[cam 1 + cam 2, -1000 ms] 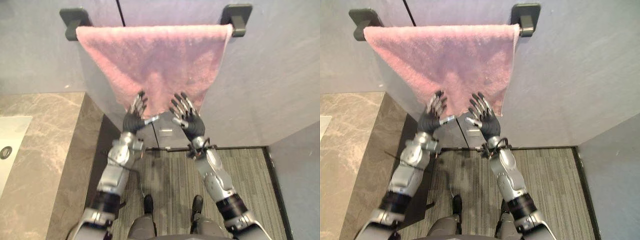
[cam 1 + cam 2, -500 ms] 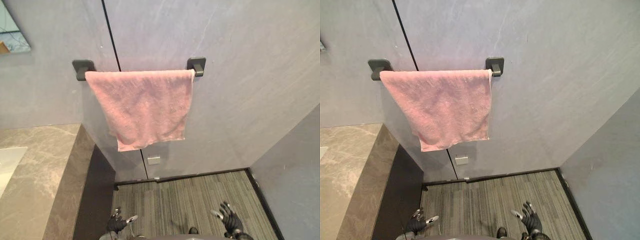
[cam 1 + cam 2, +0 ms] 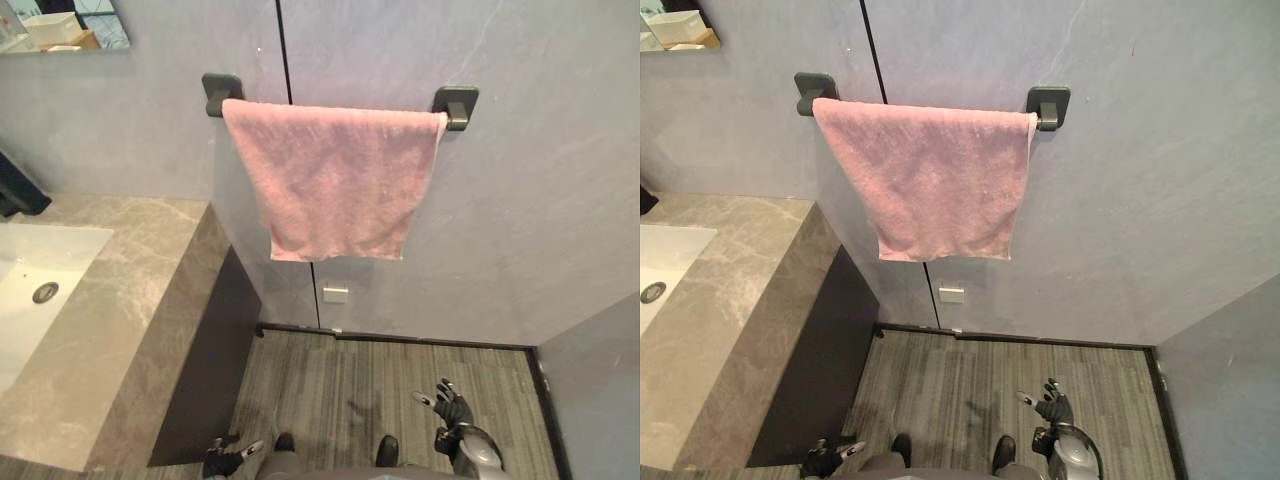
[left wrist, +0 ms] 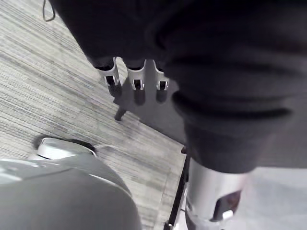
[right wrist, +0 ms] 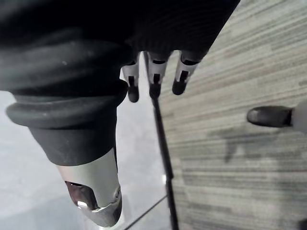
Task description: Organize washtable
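Marble covers the worktop (image 3: 130, 300) on your left, brown-grey and veined. It ends against the far wall (image 3: 540, 180) of large grey panels. A white sink (image 3: 25, 255) is set into the worktop at its left edge, and a round drain (image 3: 44, 292) sits in the basin floor. The corner of a mirror (image 3: 60, 25) hangs on the wall above the sink. A dark cabinet side (image 3: 215, 370) drops from the worktop's right edge to the floor (image 3: 350, 380), which is striped grey.

You find the pink towel (image 3: 335, 180) on the far wall to the right of the worktop. It is draped over a rail between a dark left bracket (image 3: 218, 92) and a dark right bracket (image 3: 457, 105), spread along most of the rail. Its lower edge hangs just above a small white wall plate (image 3: 335, 294).

Your left hand (image 3: 222, 463) hangs low and near, beside the cabinet foot, well apart from the towel. Its fingers (image 4: 136, 79) are straight and hold nothing. Your right hand (image 3: 450, 408) hangs low over the floor on the right with its fingers (image 5: 154, 79) relaxed and spread, also holding nothing.
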Controlling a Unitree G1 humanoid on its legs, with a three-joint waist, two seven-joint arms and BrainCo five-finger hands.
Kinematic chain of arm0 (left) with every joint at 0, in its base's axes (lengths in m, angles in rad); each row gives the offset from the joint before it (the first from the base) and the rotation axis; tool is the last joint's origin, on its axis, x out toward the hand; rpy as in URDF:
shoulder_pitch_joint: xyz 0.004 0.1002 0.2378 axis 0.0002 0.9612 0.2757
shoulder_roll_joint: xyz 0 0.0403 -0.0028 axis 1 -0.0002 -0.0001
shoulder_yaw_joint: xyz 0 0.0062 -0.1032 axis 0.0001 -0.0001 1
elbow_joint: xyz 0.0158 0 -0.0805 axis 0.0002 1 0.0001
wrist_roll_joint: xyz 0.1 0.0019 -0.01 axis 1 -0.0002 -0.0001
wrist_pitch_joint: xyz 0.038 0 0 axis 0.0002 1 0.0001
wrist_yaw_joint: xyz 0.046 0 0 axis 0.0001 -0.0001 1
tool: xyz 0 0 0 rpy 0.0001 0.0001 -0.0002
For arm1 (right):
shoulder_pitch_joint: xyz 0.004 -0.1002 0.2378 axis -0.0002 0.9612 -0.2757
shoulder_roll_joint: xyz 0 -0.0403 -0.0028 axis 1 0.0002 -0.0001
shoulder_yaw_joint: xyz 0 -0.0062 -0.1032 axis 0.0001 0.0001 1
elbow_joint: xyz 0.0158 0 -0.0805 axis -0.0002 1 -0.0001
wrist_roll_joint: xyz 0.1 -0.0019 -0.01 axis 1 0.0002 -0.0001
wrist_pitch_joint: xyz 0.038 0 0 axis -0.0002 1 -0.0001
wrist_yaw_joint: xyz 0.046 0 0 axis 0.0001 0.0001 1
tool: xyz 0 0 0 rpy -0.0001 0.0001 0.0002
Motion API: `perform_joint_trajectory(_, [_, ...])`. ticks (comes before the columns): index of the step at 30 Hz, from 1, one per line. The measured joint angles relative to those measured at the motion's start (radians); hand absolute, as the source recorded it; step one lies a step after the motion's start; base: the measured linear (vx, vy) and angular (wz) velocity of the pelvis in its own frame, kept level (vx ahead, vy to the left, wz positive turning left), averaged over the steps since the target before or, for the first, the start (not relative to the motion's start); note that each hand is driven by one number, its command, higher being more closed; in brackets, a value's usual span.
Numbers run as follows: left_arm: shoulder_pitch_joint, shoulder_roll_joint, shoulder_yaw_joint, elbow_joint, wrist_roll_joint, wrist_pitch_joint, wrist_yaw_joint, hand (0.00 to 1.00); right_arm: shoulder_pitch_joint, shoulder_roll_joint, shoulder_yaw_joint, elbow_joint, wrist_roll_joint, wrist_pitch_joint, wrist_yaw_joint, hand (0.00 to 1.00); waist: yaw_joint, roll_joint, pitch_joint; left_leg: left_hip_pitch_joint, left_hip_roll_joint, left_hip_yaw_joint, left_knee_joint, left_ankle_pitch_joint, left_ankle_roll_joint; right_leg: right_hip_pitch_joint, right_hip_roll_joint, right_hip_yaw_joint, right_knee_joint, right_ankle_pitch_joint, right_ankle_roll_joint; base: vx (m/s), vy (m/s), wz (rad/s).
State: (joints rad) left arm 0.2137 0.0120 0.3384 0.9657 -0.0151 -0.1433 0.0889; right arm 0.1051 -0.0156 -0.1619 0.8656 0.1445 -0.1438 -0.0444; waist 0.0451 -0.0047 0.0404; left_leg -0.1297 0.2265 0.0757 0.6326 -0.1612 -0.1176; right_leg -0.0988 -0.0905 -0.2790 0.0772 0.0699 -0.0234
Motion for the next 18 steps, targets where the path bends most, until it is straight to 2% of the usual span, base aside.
perform_joint_trajectory(1, [0.004,-0.011,0.011,-0.001,0.000,0.001,0.000,0.00,0.019,0.001,-0.015,-0.007,0.000,0.000,-0.001,0.00,-0.008,0.011,-0.003,0.054,0.008,-0.006,0.065,-0.011,-0.016,0.014,0.000,0.003,0.002,-0.002,0.001,-0.08,0.104,-0.28])
perform_joint_trajectory(2, [0.002,-0.027,0.011,-0.001,0.000,0.002,-0.001,0.00,0.038,0.000,-0.035,-0.009,0.001,0.001,-0.002,0.00,-0.023,0.034,-0.009,0.106,0.015,-0.021,0.091,-0.008,-0.021,0.014,0.004,0.009,0.010,-0.003,0.004,-0.09,0.150,-0.14])
perform_joint_trajectory(3, [-0.002,-0.037,0.006,-0.001,0.000,0.002,-0.002,0.00,0.044,-0.002,-0.047,-0.007,0.002,0.004,-0.003,0.00,-0.035,0.048,-0.011,0.130,0.019,-0.027,0.066,0.000,-0.033,0.003,0.006,0.010,0.015,0.002,0.012,-0.10,0.198,0.04])
perform_joint_trajectory(4, [-0.018,-0.059,-0.019,-0.002,0.000,0.001,-0.003,0.00,0.051,0.002,-0.080,0.000,0.006,0.015,-0.006,0.00,-0.062,0.067,-0.012,0.172,0.016,-0.032,-0.053,-0.004,-0.082,-0.043,0.009,0.011,0.040,0.013,0.028,-0.17,0.200,0.09])
perform_joint_trajectory(6, [-0.035,-0.065,-0.050,-0.003,0.004,0.004,-0.019,0.00,0.047,0.016,-0.107,0.015,0.021,0.028,-0.008,0.00,-0.078,0.037,-0.014,0.203,-0.019,0.012,-0.183,-0.063,-0.069,-0.106,-0.003,0.047,0.042,0.044,0.049,-0.23,0.178,-0.22])
perform_joint_trajectory(8, [-0.040,-0.046,-0.079,-0.005,0.018,0.006,-0.024,0.00,0.060,0.027,-0.108,0.017,0.024,0.039,-0.016,0.00,-0.081,0.025,-0.004,0.246,-0.031,0.039,-0.276,-0.148,-0.046,-0.145,0.000,0.077,0.042,0.092,0.055,-0.29,0.182,-0.43])
perform_joint_trajectory(9, [-0.041,-0.041,-0.093,-0.006,0.024,0.005,-0.024,0.00,0.062,0.029,-0.107,0.017,0.024,0.040,-0.018,0.00,-0.080,0.026,0.003,0.256,-0.037,0.051,-0.294,-0.160,-0.037,-0.152,0.000,0.086,0.042,0.102,0.058,-0.31,0.151,-0.32])
perform_joint_trajectory(10, [-0.044,-0.029,-0.112,-0.006,0.028,0.004,-0.027,0.00,0.062,0.030,-0.104,0.016,0.023,0.040,-0.018,0.00,-0.080,0.015,0.010,0.271,-0.055,0.071,-0.310,-0.174,-0.023,-0.156,-0.014,0.092,0.039,0.121,0.066,-0.36,0.126,-0.22])
perform_joint_trajectory(11, [-0.059,-0.016,-0.114,-0.009,0.031,0.004,-0.041,0.00,0.072,0.042,-0.091,0.008,0.022,0.038,-0.018,0.00,-0.082,-0.019,0.024,0.268,-0.091,0.108,-0.304,-0.186,0.000,-0.161,-0.050,0.099,0.034,0.124,0.065,-0.50,0.123,-0.22])
perform_joint_trajectory(12, [-0.061,-0.022,-0.112,-0.010,0.031,0.004,-0.043,0.00,0.069,0.038,-0.093,0.005,0.022,0.039,-0.017,0.00,-0.075,-0.004,0.030,0.265,-0.088,0.134,-0.314,-0.191,0.012,-0.168,-0.058,0.085,0.040,0.089,0.075,-0.44,0.063,-0.33])
perform_joint_trajectory(13, [-0.059,-0.037,-0.109,-0.017,0.030,0.003,-0.044,0.00,0.051,0.014,-0.094,-0.007,0.020,0.042,-0.016,0.00,-0.063,0.024,0.039,0.259,-0.072,0.179,-0.325,-0.202,0.028,-0.244,-0.075,0.081,0.191,-0.006,0.048,-0.49,-0.003,-0.37])
perform_joint_trajectory(14, [-0.057,-0.037,-0.106,-0.020,0.031,0.004,-0.044,0.00,0.054,0.014,-0.095,-0.024,0.024,0.042,-0.008,0.00,-0.062,0.025,0.045,0.251,-0.073,0.180,-0.302,-0.200,0.029,-0.308,-0.088,0.143,0.470,-0.092,0.033,-0.29,-0.027,-0.24])
perform_joint_trajectory(15, [-0.051,-0.036,-0.103,-0.019,0.031,0.004,-0.044,0.00,0.062,0.018,-0.097,-0.032,0.024,0.039,-0.006,0.00,-0.062,0.024,0.044,0.251,-0.073,0.170,-0.297,-0.195,0.029,-0.310,-0.083,0.172,0.580,-0.129,0.050,-0.34,-0.090,0.21])
perform_joint_trajectory(16, [-0.033,-0.032,-0.100,-0.029,0.030,0.003,-0.045,0.00,0.078,0.024,-0.097,-0.031,0.023,0.036,0.000,0.00,-0.059,0.012,0.033,0.243,-0.081,0.144,-0.294,-0.182,0.025,-0.281,-0.072,0.233,0.734,-0.188,0.097,-0.16,-0.111,0.44])
perform_joint_trajectory(17, [-0.029,-0.028,-0.099,-0.035,0.031,0.003,-0.045,0.00,0.085,0.027,-0.096,-0.029,0.022,0.037,0.003,0.00,-0.057,0.003,0.028,0.232,-0.090,0.124,-0.292,-0.174,0.024,-0.251,-0.066,0.268,0.777,-0.219,0.117,-0.23,-0.203,0.82])
perform_joint_trajectory(18, [-0.025,-0.026,-0.084,-0.035,0.034,0.003,-0.045,0.00,0.101,0.033,-0.095,-0.028,0.023,0.036,0.008,0.00,-0.058,-0.011,0.018,0.192,-0.109,0.075,-0.279,-0.159,0.024,-0.181,-0.069,0.320,0.795,-0.317,0.154,-0.17,-0.239,1.02])
